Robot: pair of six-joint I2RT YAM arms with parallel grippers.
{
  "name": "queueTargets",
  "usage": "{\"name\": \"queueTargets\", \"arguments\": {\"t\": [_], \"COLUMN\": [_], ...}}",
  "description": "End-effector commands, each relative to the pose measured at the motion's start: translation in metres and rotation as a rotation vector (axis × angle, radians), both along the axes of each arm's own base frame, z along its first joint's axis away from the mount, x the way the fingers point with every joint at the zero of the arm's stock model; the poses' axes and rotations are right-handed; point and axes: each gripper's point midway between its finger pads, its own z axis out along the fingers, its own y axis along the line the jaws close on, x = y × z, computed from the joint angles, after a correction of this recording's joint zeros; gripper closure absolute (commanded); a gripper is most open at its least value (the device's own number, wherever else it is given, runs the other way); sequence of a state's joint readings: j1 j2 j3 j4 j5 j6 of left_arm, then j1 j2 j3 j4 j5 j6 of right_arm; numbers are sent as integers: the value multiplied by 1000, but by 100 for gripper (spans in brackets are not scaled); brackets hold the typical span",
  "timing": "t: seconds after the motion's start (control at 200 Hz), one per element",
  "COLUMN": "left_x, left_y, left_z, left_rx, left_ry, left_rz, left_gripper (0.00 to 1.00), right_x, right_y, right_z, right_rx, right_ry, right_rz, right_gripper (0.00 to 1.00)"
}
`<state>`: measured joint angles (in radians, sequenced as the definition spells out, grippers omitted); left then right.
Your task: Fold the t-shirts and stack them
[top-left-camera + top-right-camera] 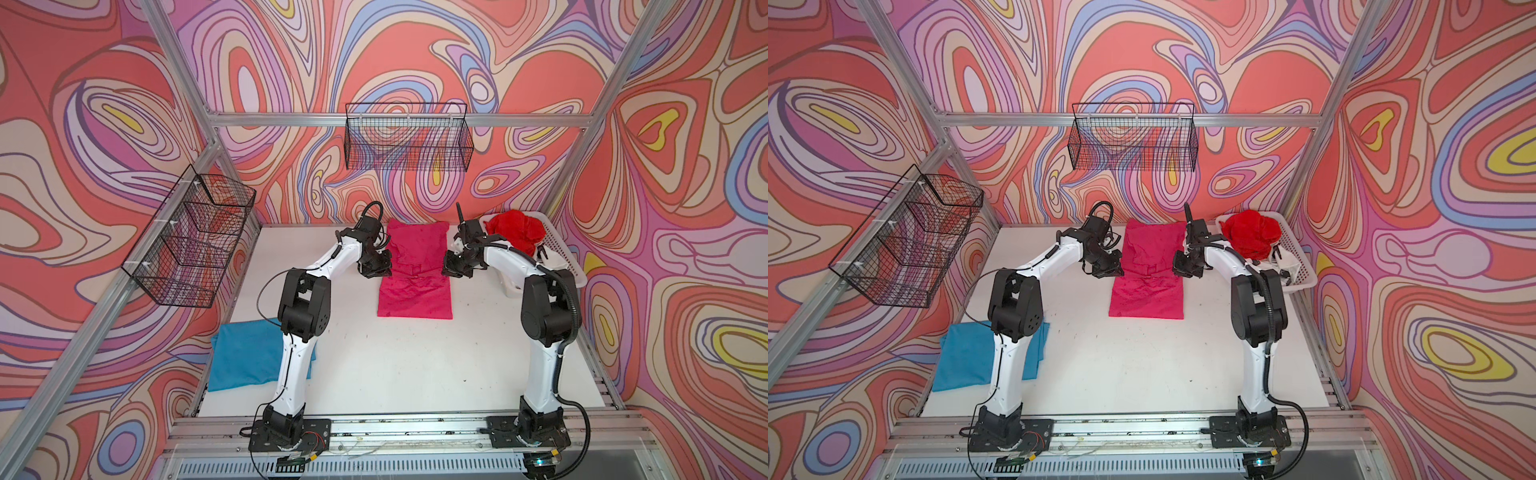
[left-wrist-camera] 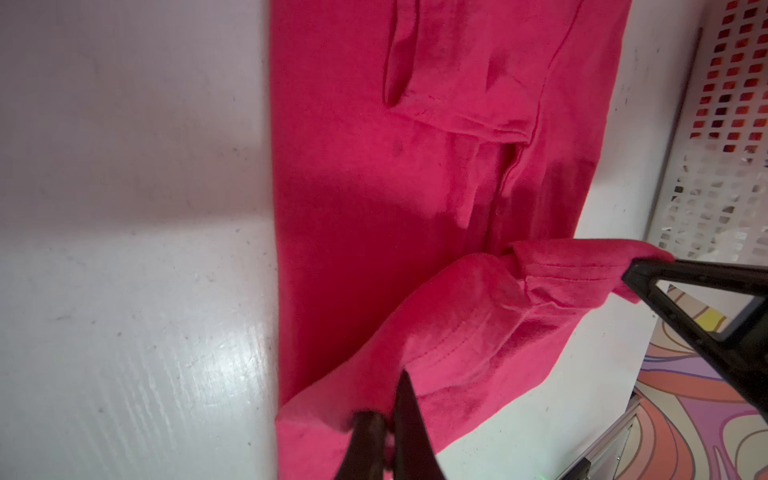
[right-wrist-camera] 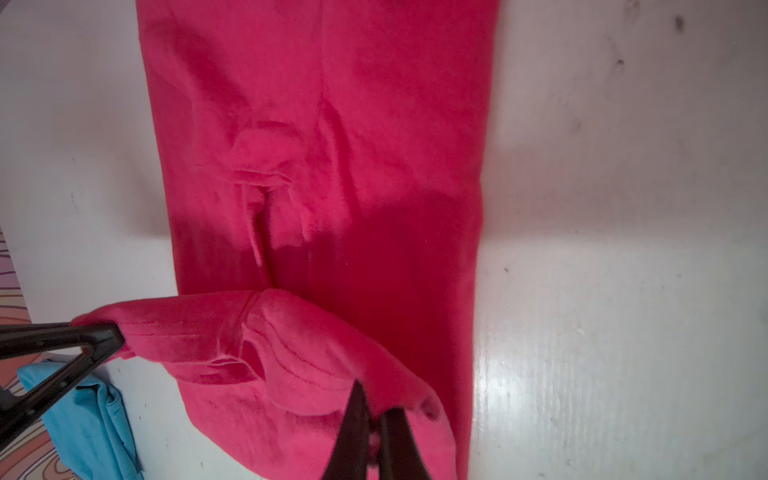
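A magenta-pink t-shirt (image 1: 414,299) lies as a long narrow strip at the middle back of the white table in both top views. My left gripper (image 1: 380,272) is shut on one corner of its near end, seen close in the left wrist view (image 2: 390,415). My right gripper (image 1: 451,270) is shut on the opposite corner (image 3: 374,409). The pinched end is lifted and doubled back over the strip (image 3: 353,124). A teal-blue t-shirt (image 1: 245,357) lies folded at the front left, partly under the left arm. A bright red t-shirt (image 1: 515,232) is bunched in the basket.
A white plastic basket (image 1: 561,253) stands at the back right, with white cloth with black marks (image 1: 1287,262) beside the red shirt. Black wire baskets hang on the left wall (image 1: 191,237) and the back wall (image 1: 409,137). Aluminium rails edge the table front.
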<state>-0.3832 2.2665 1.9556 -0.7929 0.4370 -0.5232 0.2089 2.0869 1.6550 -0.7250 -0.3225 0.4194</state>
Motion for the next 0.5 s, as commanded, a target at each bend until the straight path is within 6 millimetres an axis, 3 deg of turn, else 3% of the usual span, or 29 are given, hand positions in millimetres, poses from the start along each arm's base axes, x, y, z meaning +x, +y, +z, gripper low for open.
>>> {"name": "queueTargets", "arguments": {"t": [0.0, 0.356, 0.416, 0.496], "left_x": [10, 20, 23, 27], "left_y": [0, 2, 6, 13], "left_z": [-10, -21, -19, -7], "left_rx": [6, 30, 37, 52], "left_ry": [-5, -9, -15, -49], "left_rz": [-3, 6, 18, 35], "left_gripper": [100, 100, 99, 84], "right_x": [13, 13, 14, 16], "right_y": [-3, -8, -8, -11], "right_z": [-3, -10, -5, 8], "right_rx": [-3, -2, 1, -4], "right_ry": [-23, -21, -40, -73], "right_rz": [-16, -26, -30, -41], "right_gripper": [100, 100, 88, 74]}}
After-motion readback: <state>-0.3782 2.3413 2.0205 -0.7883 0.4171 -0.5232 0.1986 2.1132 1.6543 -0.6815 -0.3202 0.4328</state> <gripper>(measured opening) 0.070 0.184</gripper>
